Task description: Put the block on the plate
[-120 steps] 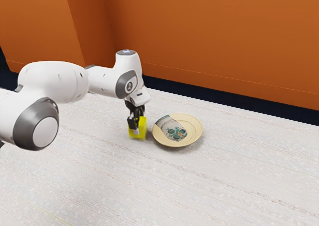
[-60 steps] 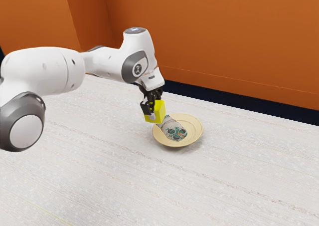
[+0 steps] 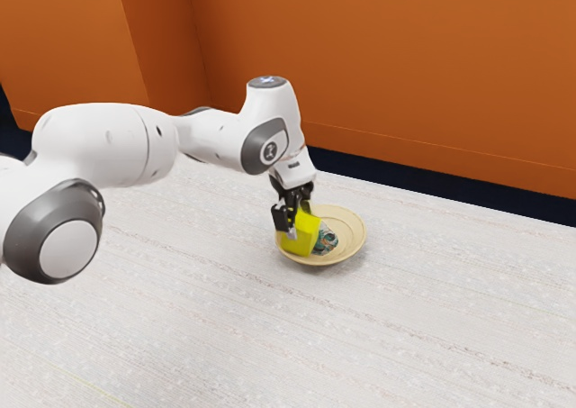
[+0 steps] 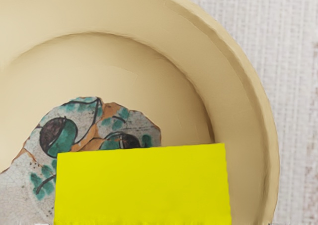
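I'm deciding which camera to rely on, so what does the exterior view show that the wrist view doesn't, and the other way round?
Exterior view's own: the white-and-gray arm, the black gripper, the orange wall and the dark strip along its foot.

Wrist view's own: close detail of the painted patch, namely its jagged brown edge, fine cracks and a round dark-and-green motif.

Shared: the yellow block, the cream plate, some of its painted patch, and the pale surface around the plate.

open: plate [image 3: 348, 225] toward the exterior view's right | obstacle: none
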